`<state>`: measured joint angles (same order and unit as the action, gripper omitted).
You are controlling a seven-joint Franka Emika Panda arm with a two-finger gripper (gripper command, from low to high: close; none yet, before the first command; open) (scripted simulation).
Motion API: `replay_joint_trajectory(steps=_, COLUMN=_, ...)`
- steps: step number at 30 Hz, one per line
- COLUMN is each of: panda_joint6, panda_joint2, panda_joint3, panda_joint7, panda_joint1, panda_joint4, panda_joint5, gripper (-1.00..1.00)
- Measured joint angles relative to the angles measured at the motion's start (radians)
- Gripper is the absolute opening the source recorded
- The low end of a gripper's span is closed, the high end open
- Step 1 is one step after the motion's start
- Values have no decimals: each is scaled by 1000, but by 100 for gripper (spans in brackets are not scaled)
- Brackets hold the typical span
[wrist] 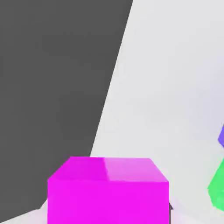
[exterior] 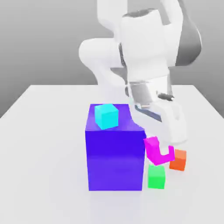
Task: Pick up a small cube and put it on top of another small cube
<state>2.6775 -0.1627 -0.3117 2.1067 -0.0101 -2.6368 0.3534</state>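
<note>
Magenta cube [wrist: 108, 202] gripped in the hand [exterior: 162, 148], tilted, upper end leaning toward the exterior view's left

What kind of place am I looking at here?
Probably a computer-simulated robot test scene: a plain white table, flatly coloured blocks such as the big blue block, and one white robot arm.

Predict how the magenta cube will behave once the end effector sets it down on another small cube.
The magenta cube looks rigid, with flat faces and crisp edges, so it probably won't squash or roll. Being held tilted above the table in the exterior view, it could land on an edge and tip unless levelled first.
</note>
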Motion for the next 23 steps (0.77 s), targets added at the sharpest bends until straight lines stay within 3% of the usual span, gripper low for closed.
replay_joint_trajectory(steps=8, panda_joint6=4, panda_joint2=18, panda_joint3=-131, panda_joint7=356, panda_joint1=37, panda_joint4=-162, panda_joint5=-203, gripper=-100)
replay_joint_trajectory(steps=16, panda_joint6=127, panda_joint2=161, panda_joint3=-145, panda_joint7=494, panda_joint1=94, panda_joint4=-163, panda_joint5=-383, gripper=-100)
replay_joint_trajectory(steps=20, panda_joint6=203, panda_joint2=250, panda_joint3=-101, panda_joint7=581, panda_joint1=77, panda_joint4=-162, panda_joint5=-507, gripper=-100)
replay_joint_trajectory(steps=21, panda_joint6=219, panda_joint2=270, panda_joint3=-87, panda_joint7=601, panda_joint1=68, panda_joint4=-162, panda_joint5=-535, gripper=100)
replay_joint_trajectory(steps=23, panda_joint6=219, panda_joint2=270, panda_joint3=-87, panda_joint7=601, panda_joint1=68, panda_joint4=-162, panda_joint5=-535, gripper=100)
